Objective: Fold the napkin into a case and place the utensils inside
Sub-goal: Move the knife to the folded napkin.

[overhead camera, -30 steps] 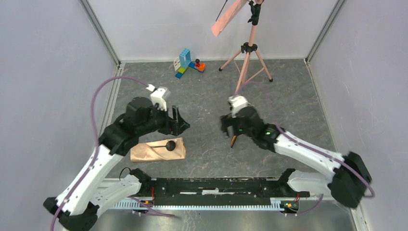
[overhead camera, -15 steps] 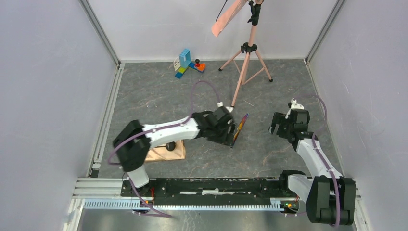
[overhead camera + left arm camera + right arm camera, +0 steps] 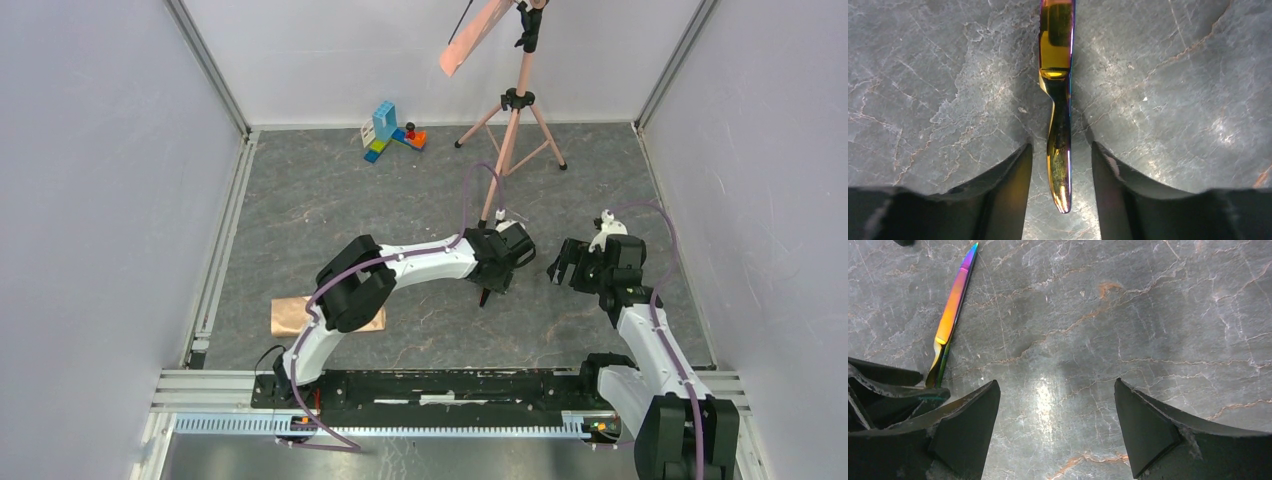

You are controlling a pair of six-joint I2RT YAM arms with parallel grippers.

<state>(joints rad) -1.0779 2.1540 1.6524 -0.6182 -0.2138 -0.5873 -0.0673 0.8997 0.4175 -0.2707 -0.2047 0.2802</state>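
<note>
1. Knife (image 3: 1058, 125), iridescent purple-gold, lies flat on the grey marbled tabletop (image 3: 1173, 100) near the centre of the overhead view, blade toward the top of the left wrist view.
2. The left gripper (image 3: 1061, 150) straddles its handle, jaws parted with a sliver of tabletop showing on either side; nothing is grasped yet. The handle is thin and flat on a hard surface, so the fingertips could ride over it, or meet it off-centre and skid it away.
3. The right gripper (image 3: 1057, 390) hangs just right of it in the overhead view, spread wide and empty; a lift that swings rightward could clip it.
4. The case (image 3: 288, 316) lies at lower left of the overhead view, partly hidden beneath the left arm (image 3: 420, 262), whose elbow could drag the folds open.
</note>
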